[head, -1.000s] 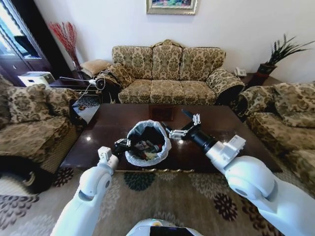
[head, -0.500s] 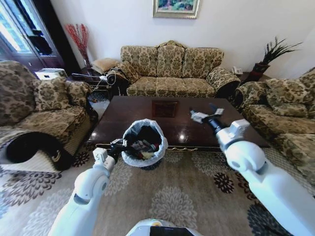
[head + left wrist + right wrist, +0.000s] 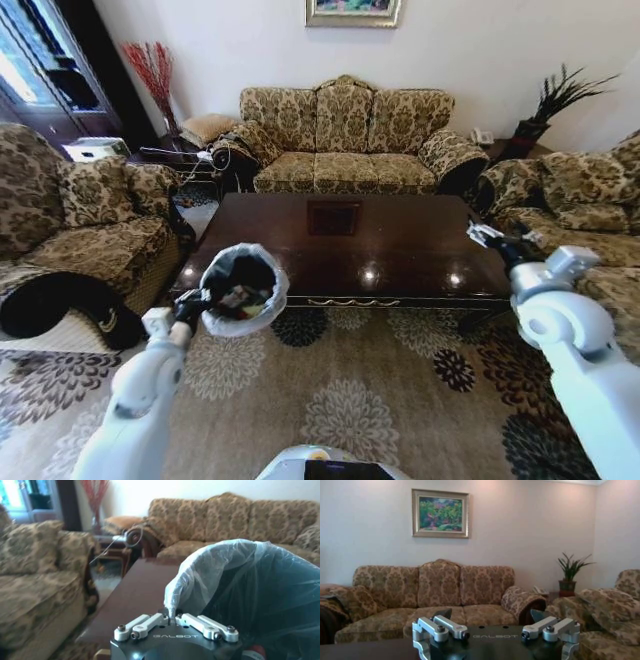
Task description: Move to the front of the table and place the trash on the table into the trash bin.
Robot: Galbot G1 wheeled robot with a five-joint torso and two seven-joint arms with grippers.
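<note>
Now that the trash bin has come off the bench, left gripper fingers pinching its bag, right gripper spread empty, clearing looks finished.

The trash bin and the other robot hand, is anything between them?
In the head view, bare dark table top lies between the trash bin, held by the left gripper, and the open right gripper.
</note>
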